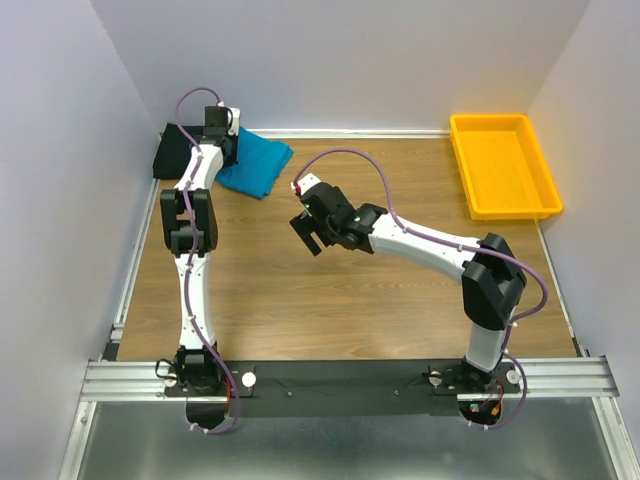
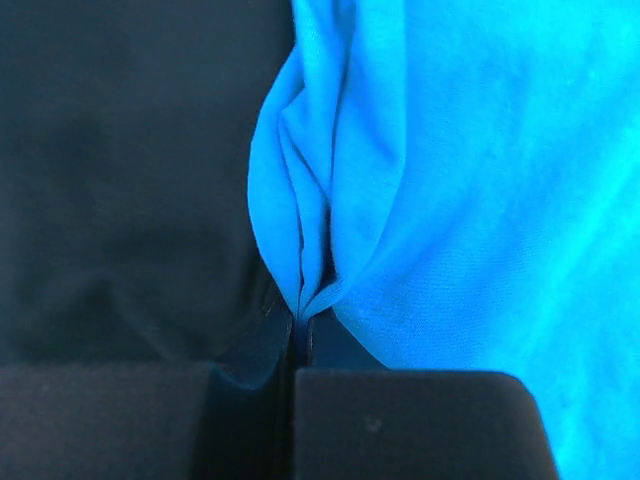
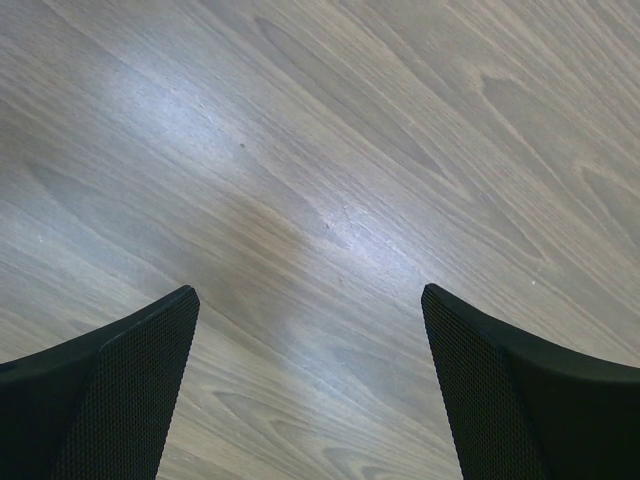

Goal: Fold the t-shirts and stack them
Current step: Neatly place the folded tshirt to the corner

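Left end effector (image 2: 298,332) clenches a teal t-shirt (image 2: 450,200) fold (black t-shirt (image 2: 120,180) alongside). Right end effector (image 3: 308,300) hangs released above the tabletop (image 3: 330,150). Yellow tray (image 1: 515,211) sits at far right.

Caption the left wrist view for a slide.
Shut left end effector pinches a fold of the teal t-shirt beside the black t-shirt.

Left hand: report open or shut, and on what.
Shut on the teal shirt: the left hand pinches a bunched fold of it, with the black shirt alongside.
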`<act>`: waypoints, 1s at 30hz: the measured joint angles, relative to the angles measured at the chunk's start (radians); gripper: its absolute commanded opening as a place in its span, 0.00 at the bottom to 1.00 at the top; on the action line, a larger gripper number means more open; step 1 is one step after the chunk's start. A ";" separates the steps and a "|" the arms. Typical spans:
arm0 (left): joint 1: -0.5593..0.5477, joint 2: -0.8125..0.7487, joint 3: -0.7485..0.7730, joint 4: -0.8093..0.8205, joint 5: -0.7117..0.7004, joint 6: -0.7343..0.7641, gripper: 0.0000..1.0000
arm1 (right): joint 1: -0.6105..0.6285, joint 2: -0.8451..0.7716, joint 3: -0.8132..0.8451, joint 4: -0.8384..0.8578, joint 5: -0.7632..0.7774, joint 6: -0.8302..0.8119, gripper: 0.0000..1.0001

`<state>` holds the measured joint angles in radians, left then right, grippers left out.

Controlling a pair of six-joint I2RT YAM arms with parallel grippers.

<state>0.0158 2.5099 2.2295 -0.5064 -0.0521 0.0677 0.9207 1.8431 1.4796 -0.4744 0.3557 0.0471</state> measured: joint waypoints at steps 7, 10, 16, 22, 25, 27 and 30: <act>0.000 -0.022 0.040 0.087 -0.069 0.100 0.00 | 0.000 0.009 0.022 -0.027 0.008 -0.004 0.99; 0.000 -0.037 0.040 0.118 -0.082 0.101 0.00 | -0.002 0.014 0.028 -0.035 0.016 -0.004 0.99; 0.008 -0.045 0.054 0.146 -0.123 0.112 0.00 | -0.006 0.026 0.045 -0.050 0.029 -0.005 0.99; 0.062 -0.047 0.066 0.147 -0.153 0.142 0.00 | -0.006 0.027 0.056 -0.061 0.045 -0.004 0.99; 0.100 -0.051 0.066 0.153 -0.157 0.150 0.00 | -0.007 0.028 0.060 -0.071 0.050 -0.003 0.99; 0.127 -0.054 0.066 0.159 -0.157 0.155 0.00 | -0.011 0.037 0.069 -0.080 0.051 -0.003 0.99; 0.161 -0.055 0.075 0.161 -0.147 0.164 0.00 | -0.011 0.053 0.081 -0.090 0.052 0.001 0.99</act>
<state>0.1768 2.4554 2.3047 -0.3454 -0.1989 0.2321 0.9092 1.8957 1.5604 -0.5644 0.4080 0.0479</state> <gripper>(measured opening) 0.031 0.988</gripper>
